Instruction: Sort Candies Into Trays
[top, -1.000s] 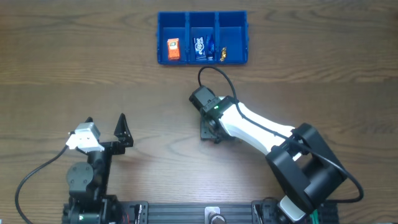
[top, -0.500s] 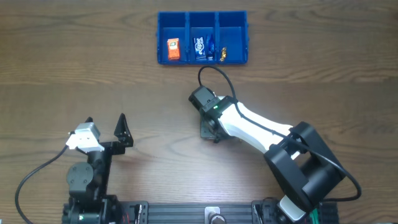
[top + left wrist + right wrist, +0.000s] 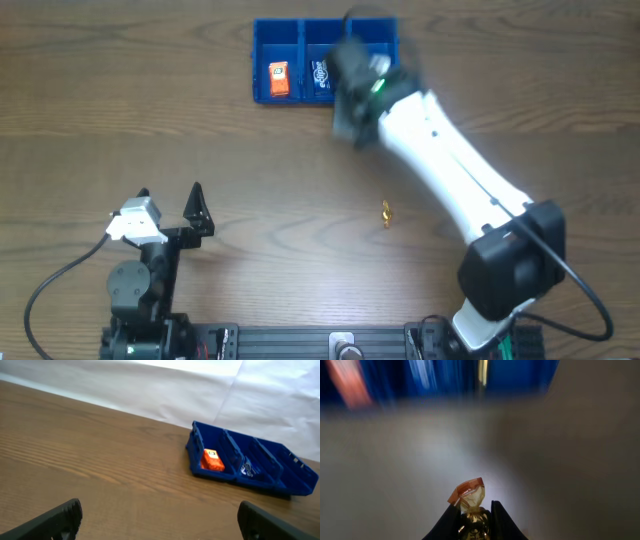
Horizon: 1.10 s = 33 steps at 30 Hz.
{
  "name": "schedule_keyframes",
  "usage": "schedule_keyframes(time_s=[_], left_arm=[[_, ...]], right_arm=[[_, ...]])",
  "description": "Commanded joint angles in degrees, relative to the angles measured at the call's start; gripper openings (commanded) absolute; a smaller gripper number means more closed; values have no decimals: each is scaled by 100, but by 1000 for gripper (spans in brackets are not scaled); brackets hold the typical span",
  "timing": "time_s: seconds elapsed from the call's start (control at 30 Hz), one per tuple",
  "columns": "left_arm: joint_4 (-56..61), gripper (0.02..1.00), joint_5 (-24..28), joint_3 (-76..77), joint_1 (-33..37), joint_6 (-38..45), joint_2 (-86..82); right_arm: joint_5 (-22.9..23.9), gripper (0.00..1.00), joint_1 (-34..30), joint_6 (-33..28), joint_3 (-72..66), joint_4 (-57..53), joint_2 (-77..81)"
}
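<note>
**Right hand at the tray.** The right hand (image 3: 474,508) is pinching a gold-wrapped candy (image 3: 470,491) between its 2 fingers. It is hovering over the table (image 3: 120,110), just on the near side of the blue tray (image 3: 258,60). Of the tray's 3 compartments, the left is holding an orange candy (image 3: 279,80) and the middle a blue candy (image 3: 320,72). A 2nd gold candy (image 3: 386,212) is lying on the table, well apart from the tray. The left hand (image 3: 170,192) is resting at near left, its fingers spread wide.
</note>
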Motion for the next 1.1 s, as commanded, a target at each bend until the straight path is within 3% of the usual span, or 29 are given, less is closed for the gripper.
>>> schedule_keyframes(time_s=[0.03, 0.17, 0.43, 0.53, 0.6, 0.8, 0.93, 0.97, 1.1], left_arm=[[-70, 998, 55, -181, 22, 61, -35], [-70, 998, 55, -181, 22, 61, -35], [-70, 998, 55, -181, 22, 61, -35], [-70, 998, 55, -181, 22, 61, -35], [-70, 998, 55, -181, 22, 61, -35], [-70, 998, 55, -181, 22, 61, -35], [-70, 998, 55, -181, 22, 61, -35], [-70, 998, 55, -181, 22, 61, -35], [-70, 996, 55, -181, 22, 61, -35]], right_arm=[[319, 159, -623, -872, 1805, -7, 1104], [317, 174, -780, -1010, 2520, 90, 1932], [208, 202, -940, -1029, 2527, 577, 2461], [205, 237, -940, -1027, 2527, 632, 2461], [186, 364, -955, -1029, 2527, 643, 2461], [166, 378, -1005, -1078, 2470, 564, 2352], [168, 443, -975, -1106, 1329, 960, 1423], [168, 518, -955, -1115, 920, 1115, 1113], [-28, 627, -778, -1049, -1416, 1467, -658]])
